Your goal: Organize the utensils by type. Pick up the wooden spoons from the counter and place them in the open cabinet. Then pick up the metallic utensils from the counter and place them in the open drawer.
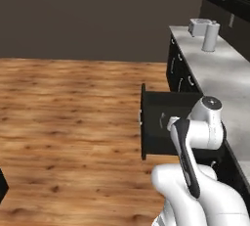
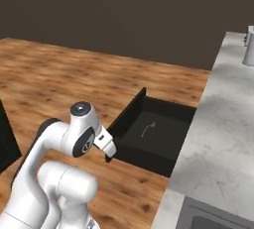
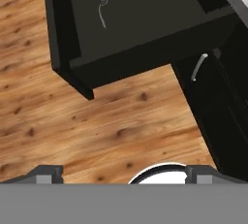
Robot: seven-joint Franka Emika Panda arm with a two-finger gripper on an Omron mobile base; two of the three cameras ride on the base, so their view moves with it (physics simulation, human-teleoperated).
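Wood floor; drawer spoon beyond tool

We see the open drawer pulled out over the floor, just beyond our arm.

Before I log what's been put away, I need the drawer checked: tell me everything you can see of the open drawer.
The open drawer is a wide, shallow black box pulled fully out from under the white marble counter, over the wooden floor. Its front and walls look matte black like the cabinet fronts, and the floor inside is flat and dark. One small silver utensil, thin with a curved handle, lies on that floor; whether it is the spoon or the fork is too small to tell. Nothing else touches it.
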